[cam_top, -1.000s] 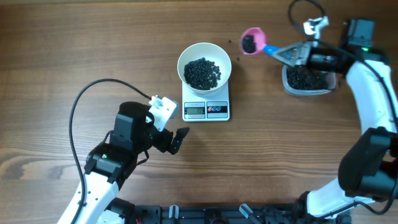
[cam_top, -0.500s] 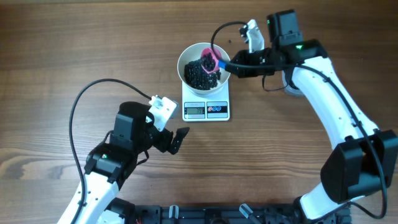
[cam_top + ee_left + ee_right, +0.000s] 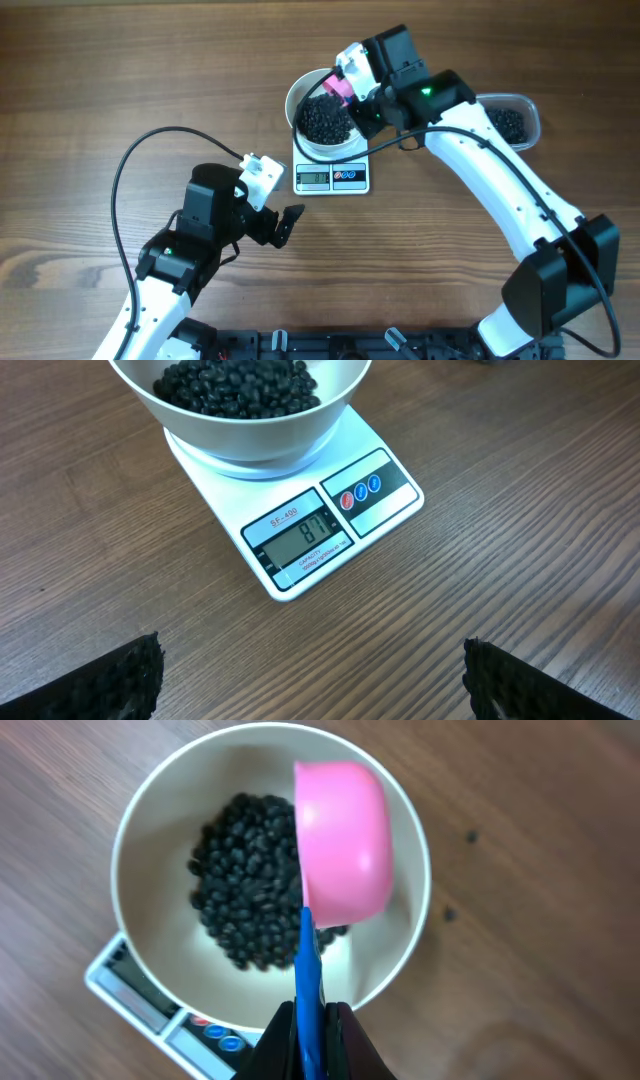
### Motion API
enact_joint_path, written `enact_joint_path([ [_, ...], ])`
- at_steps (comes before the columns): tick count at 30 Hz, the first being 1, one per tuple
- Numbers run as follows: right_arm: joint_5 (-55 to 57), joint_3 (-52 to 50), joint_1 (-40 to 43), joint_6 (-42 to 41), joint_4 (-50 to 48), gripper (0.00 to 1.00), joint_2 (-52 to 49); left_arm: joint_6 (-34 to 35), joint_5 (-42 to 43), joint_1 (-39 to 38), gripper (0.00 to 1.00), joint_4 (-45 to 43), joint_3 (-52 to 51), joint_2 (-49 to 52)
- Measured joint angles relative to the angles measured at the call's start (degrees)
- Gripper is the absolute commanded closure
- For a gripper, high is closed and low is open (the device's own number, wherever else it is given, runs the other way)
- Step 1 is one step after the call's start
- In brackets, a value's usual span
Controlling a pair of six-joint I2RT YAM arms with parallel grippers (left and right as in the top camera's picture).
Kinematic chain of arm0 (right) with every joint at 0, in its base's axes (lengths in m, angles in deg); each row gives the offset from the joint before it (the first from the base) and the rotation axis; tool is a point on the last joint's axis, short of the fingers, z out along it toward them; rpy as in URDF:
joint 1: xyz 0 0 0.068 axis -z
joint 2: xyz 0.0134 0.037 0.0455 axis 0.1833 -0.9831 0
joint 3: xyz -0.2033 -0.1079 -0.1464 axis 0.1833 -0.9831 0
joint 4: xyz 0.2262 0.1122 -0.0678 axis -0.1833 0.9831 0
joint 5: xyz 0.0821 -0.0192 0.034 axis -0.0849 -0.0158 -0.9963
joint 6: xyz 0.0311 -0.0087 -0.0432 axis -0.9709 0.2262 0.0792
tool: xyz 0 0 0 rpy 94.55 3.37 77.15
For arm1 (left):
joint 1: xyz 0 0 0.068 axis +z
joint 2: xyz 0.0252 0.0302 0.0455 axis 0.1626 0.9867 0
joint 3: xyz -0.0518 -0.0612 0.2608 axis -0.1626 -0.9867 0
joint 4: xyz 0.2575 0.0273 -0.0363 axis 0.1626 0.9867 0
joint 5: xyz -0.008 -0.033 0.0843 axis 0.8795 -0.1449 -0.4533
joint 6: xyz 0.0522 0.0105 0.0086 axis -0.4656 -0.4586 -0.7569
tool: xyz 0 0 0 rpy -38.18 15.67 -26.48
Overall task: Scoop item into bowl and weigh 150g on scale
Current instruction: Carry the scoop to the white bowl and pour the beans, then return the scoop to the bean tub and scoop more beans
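Black item (image 3: 240,890), white bowl (image 3: 150,915), pink scoop (image 3: 343,840) with blue handle (image 3: 307,970), brown wood-grain table (image 3: 530,810).

We see black beads (image 3: 240,890) heaped in the white bowl (image 3: 150,930) on the scale (image 3: 300,525), below the right claw (image 3: 308,1038).

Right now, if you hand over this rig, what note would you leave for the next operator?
Left tool open, empty, raised before the scale.
Right tool shut on the pink scoop, tipped over the bowl.
Bowl stands on the scale, beans in it; more beans in the clear tub.
Done: bowl partly filled. Left: display looks two-digit, short of 150g; add more.
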Motion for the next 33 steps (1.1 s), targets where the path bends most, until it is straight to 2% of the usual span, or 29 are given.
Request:
enact_joint_path([
  [5,6.67,0.22,-3.58,6.16,-0.48,0.96,0.00,0.00,0.00,0.00,0.00,0.00,0.00,0.00],
  [10,6.10,0.24,-1.46,3.50,-2.01,0.96,0.07,0.00,0.00,0.00,0.00,0.02,0.00,0.00],
  [13,0.85,0.24,5.77,-1.46,-1.77,0.96,2.82,0.00,0.00,0.00,0.00,-0.02,0.00,0.00],
  [15,-3.43,0.28,13.40,-5.07,0.26,0.96,6.80,0.00,0.00,0.00,0.00,0.00,-0.02,0.00],
  [17,-6.97,1.11,24.85,-7.82,5.81,0.96,11.34,0.00,0.00,0.00,0.00,0.00,-0.02,0.00],
  [22,-8.37,1.66,38.21,-8.31,17.68,0.96,12.24,0.00,0.00,0.00,0.00,0.00,-0.02,0.00],
  [25,-8.35,1.62,41.13,-7.39,18.95,0.96,11.39,0.00,0.00,0.00,0.00,0.00,-0.02,0.00],
  [33,-6.86,-0.50,41.24,-5.29,21.64,0.96,5.70,0.00,0.00,0.00,0.00,0.00,-0.02,0.00],
])
